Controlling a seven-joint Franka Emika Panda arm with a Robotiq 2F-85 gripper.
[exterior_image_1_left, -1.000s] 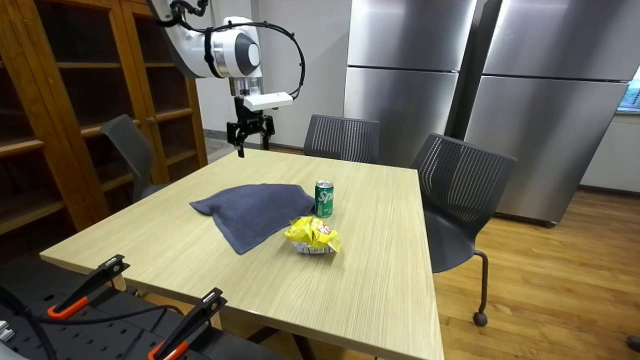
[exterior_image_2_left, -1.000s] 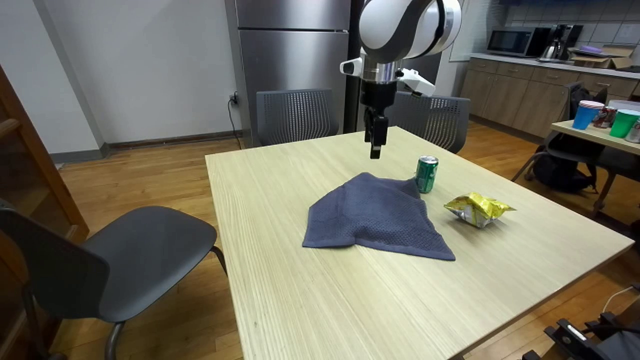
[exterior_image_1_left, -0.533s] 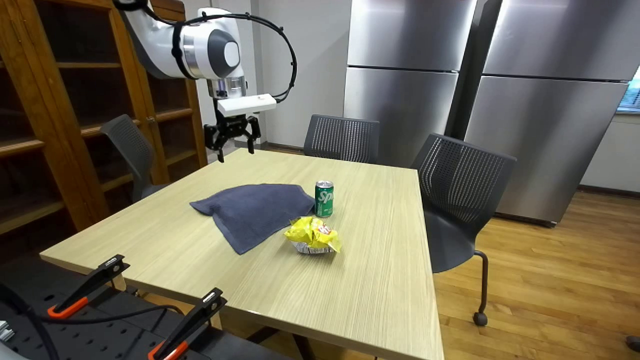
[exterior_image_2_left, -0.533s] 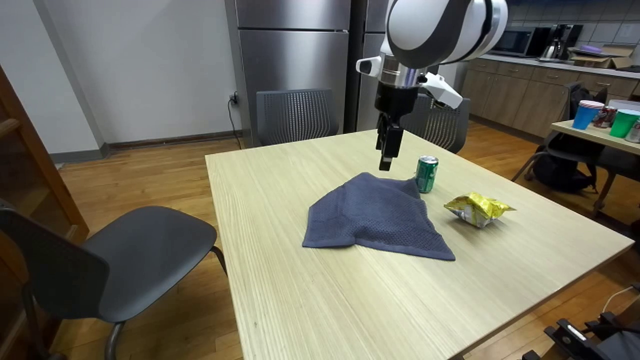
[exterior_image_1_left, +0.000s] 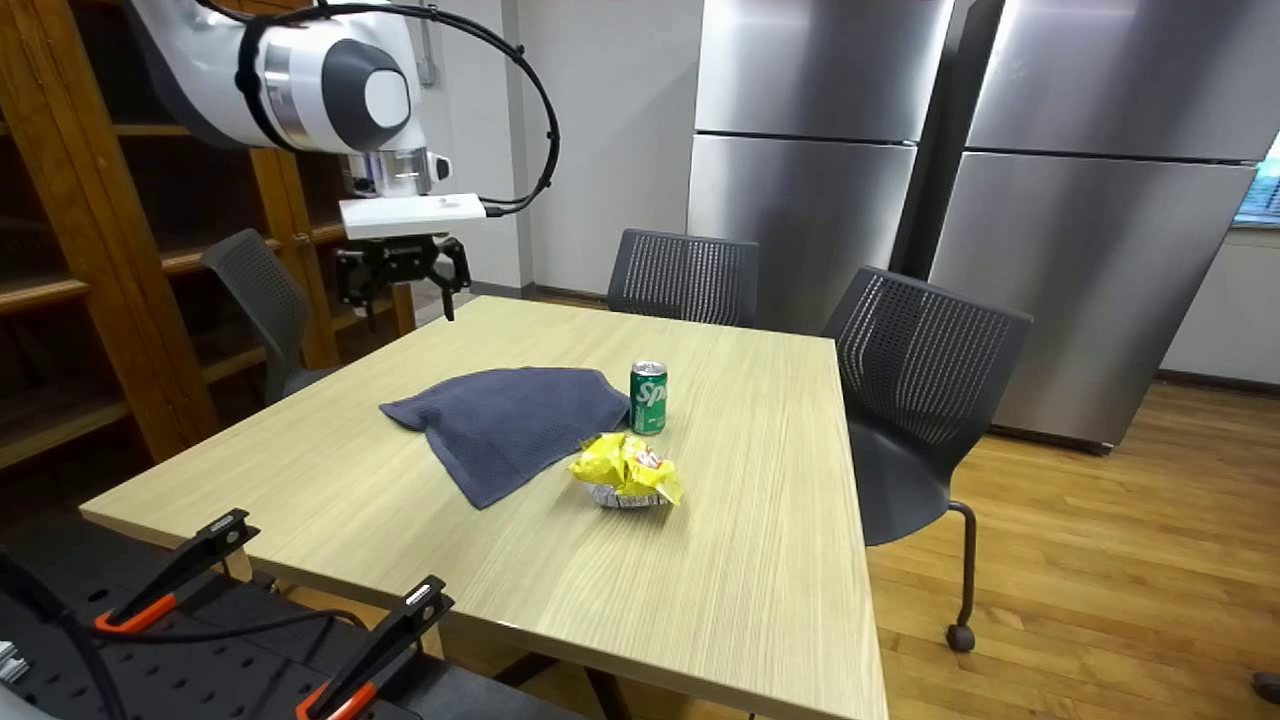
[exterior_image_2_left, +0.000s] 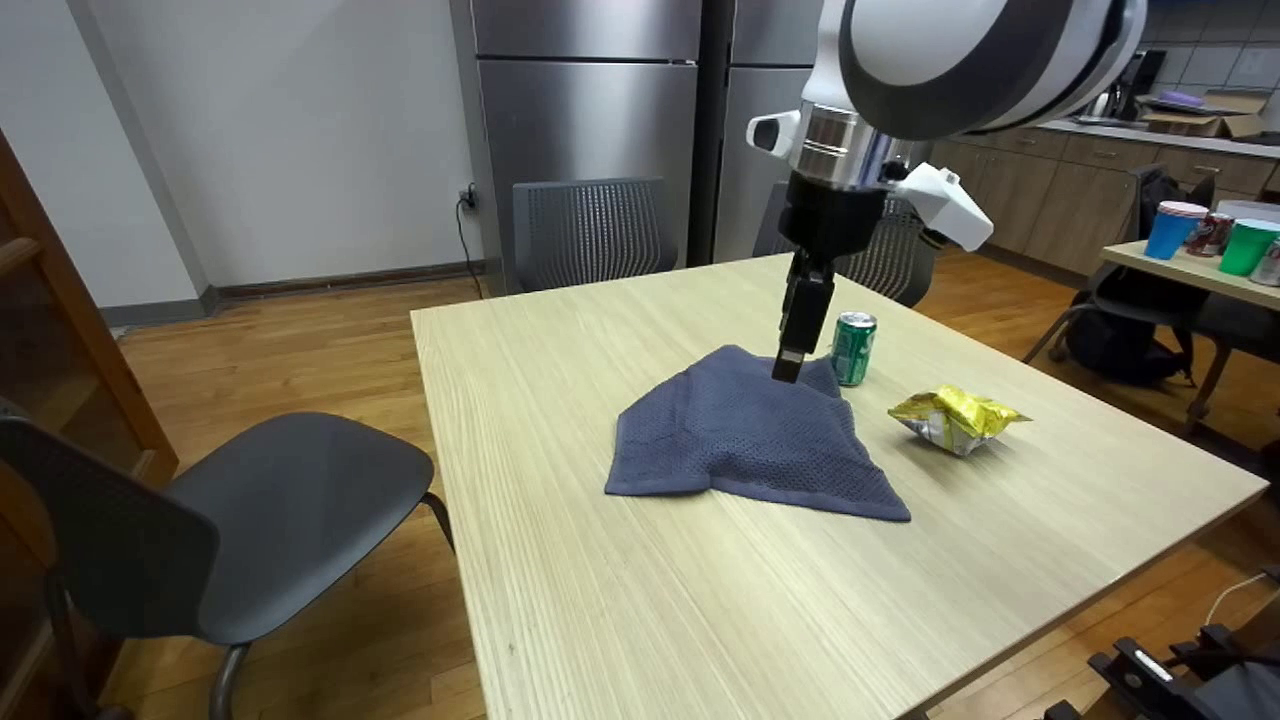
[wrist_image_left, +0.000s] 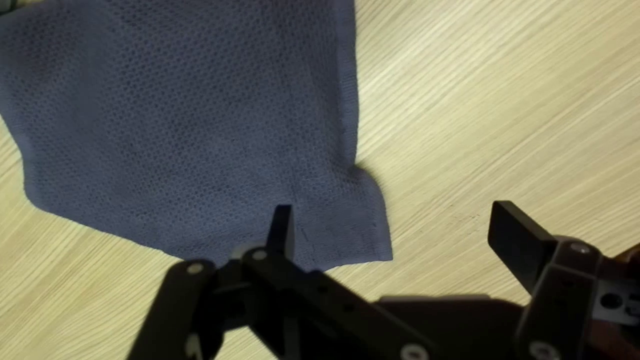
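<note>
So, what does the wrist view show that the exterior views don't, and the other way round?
Only the wrist view: screw heads on the tool, and one finger with cloth behind it, the other with table behind.

Only the exterior views: fridges, arm, whole can and bag; a sliver in the wrist view's corner is too cut off to name.

All share: tool, cloth, table.

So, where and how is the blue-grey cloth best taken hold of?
Pinch the cloth near the corner seen between the fingertips in the wrist view, coming from above: it lies low on the table, and the kinked edge there should probably bunch.
</note>
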